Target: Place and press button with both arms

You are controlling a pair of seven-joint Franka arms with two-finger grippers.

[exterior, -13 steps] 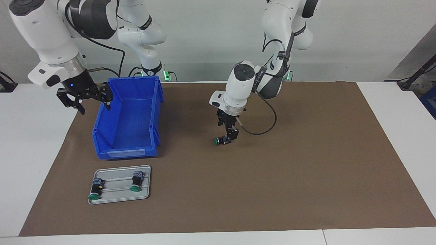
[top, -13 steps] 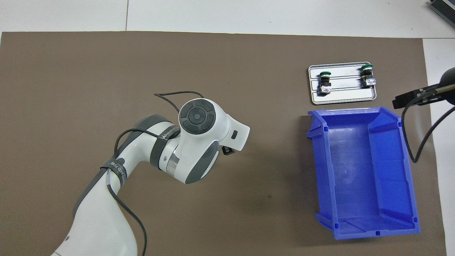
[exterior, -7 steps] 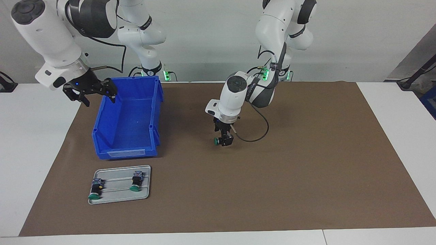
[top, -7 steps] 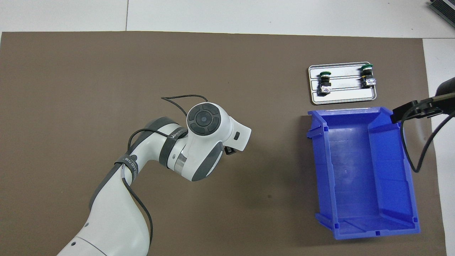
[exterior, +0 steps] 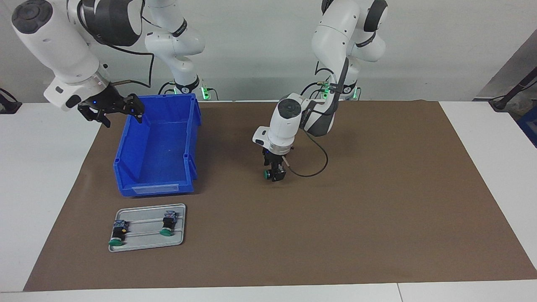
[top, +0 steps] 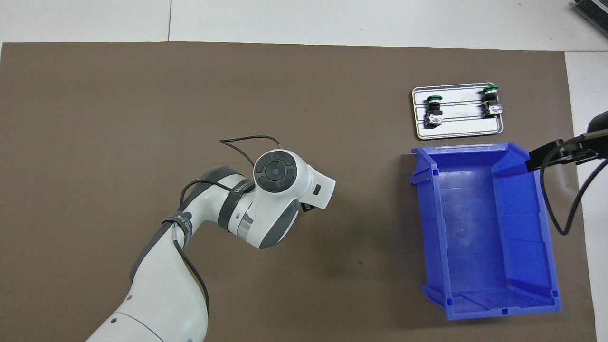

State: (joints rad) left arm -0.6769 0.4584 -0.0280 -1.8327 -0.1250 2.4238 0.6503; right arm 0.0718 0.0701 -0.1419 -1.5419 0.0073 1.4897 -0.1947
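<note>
My left gripper (exterior: 275,173) is closing on the button (exterior: 267,173), a green-capped switch seen sideways against the middle of the brown mat (exterior: 377,209). I cannot tell whether the button touches the mat. In the overhead view the left arm's wrist (top: 278,183) hides the button, and only a black bit of the gripper (top: 308,207) shows. My right gripper (exterior: 121,118) is open and empty, raised over the rim of the blue bin (exterior: 155,189) on the side toward the right arm's end of the table.
A grey metal tray (exterior: 147,247) lies farther from the robots than the bin, with two like buttons (exterior: 117,234) (exterior: 168,226) on it. The tray (top: 456,133) and bin (top: 475,237) also show in the overhead view. White table surrounds the mat.
The left gripper has sunk to the button and drawn slightly toward the robots. The right gripper has shifted toward the bin's rim.
</note>
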